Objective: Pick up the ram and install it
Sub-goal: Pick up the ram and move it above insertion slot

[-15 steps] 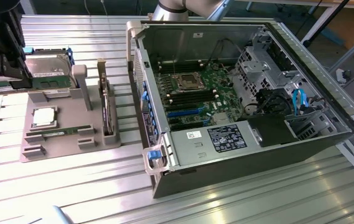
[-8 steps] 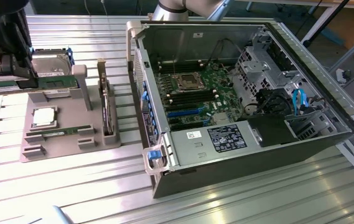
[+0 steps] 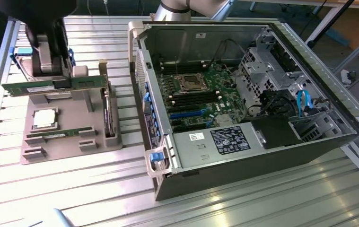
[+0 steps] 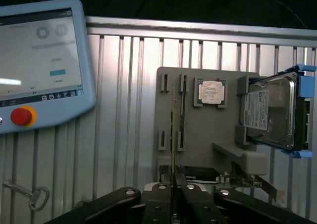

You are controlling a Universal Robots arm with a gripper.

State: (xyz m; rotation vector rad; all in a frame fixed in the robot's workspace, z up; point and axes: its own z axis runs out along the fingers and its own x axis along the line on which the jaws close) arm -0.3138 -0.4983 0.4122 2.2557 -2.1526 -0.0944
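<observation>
Holding the ram (image 3: pixel 56 86) over the grey holder (image 3: pixel 72 146) in the exterior view, the gripper (image 3: pixel 56 78) is clamped on it; any tilt could miss the memory slots (image 3: pixel 195 98). In the wrist view, closed fingers (image 4: pixel 159 201) pinch its thin edge, so it may slip.

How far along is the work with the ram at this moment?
Pick-up looks done: the gripper is shut on the ram, holding it above the gray holder. Left: the ram is not yet at the open computer case, and the motherboard's memory slots look empty, so installing is not yet done.
</observation>
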